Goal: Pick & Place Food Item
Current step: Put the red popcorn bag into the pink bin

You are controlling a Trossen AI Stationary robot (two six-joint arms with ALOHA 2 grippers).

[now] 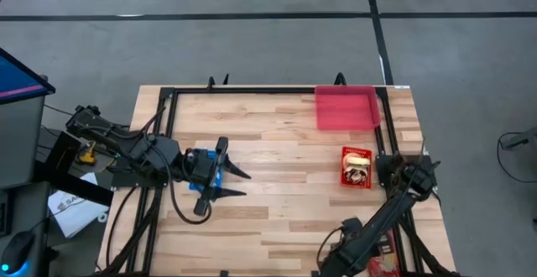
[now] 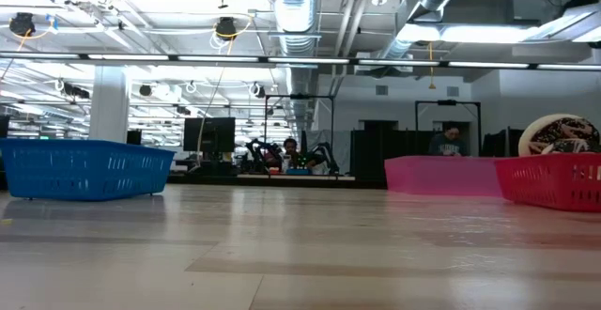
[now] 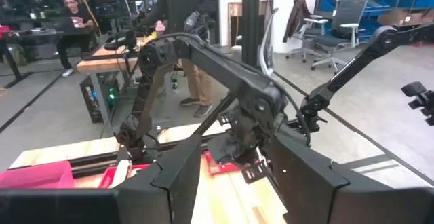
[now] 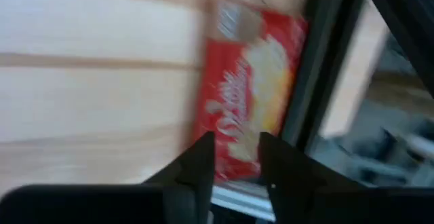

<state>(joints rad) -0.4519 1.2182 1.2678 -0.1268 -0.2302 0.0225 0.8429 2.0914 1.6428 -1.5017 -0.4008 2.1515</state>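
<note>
The food item [image 1: 356, 166] is a red pack with pale and brown contents. It lies on the wooden table near the right edge, beside the black frame rail. In the low view it does not show. My right gripper [image 4: 234, 159] slants down over the pack's near end [image 4: 247, 95], close to it. Its fingers are a little apart with nothing between them, and I see no touch. In the high view the right gripper [image 1: 388, 173] sits near the bottom edge. My left gripper [image 1: 231, 180] hangs open and level above the table's left half, holding nothing.
A pink tray [image 1: 346, 107] stands at the far right corner, behind the pack; the low view shows the pink tray [image 2: 441, 176] too. A black frame rail [image 1: 382, 134] runs along the right edge. A blue basket [image 2: 84, 169] shows at the left of the low view. People sit in the room beyond.
</note>
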